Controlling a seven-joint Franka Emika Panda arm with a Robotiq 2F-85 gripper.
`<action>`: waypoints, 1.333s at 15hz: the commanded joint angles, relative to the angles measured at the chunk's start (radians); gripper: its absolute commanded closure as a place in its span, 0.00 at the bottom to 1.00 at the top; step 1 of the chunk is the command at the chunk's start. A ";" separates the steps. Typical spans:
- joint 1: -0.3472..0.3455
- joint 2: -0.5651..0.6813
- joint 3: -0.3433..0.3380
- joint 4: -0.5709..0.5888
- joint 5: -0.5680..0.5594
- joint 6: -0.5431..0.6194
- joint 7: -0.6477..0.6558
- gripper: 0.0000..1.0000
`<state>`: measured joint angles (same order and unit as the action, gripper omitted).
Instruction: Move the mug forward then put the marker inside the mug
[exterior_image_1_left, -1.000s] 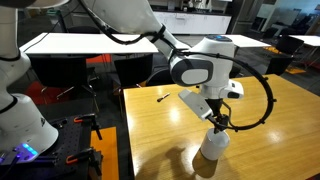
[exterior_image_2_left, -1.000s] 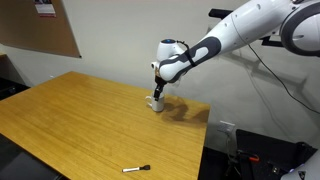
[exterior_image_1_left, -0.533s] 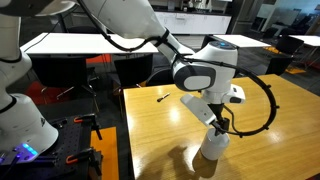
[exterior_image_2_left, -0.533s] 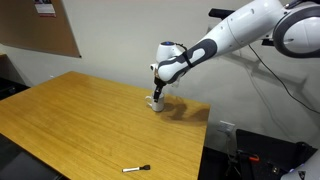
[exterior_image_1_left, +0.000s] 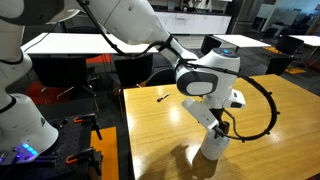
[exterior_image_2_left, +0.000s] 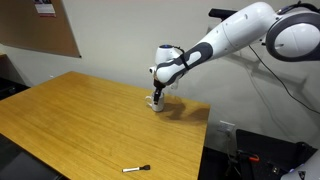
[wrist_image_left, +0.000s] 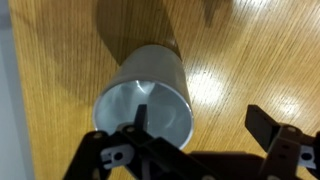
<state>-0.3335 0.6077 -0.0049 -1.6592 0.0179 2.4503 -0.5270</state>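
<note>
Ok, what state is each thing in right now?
mug: upright on the table, empty, not gripped.
marker: lying flat on the table, well away from the mug.
gripper: open, one finger inside the mug, the other outside its wall.

Bare wooden tabletop (exterior_image_2_left: 70, 110) all around the mug (exterior_image_2_left: 157, 102), marker (exterior_image_2_left: 136, 169) well apart near an edge.

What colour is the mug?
Plain white mug, no pattern; it shows best in the wrist view.
</note>
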 joint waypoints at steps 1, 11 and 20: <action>-0.017 0.029 0.017 0.055 0.014 -0.052 -0.036 0.00; -0.013 0.060 0.015 0.100 0.007 -0.086 -0.031 0.80; -0.009 0.075 0.018 0.136 0.004 -0.132 -0.040 0.98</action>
<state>-0.3333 0.6686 -0.0023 -1.5663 0.0177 2.3782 -0.5289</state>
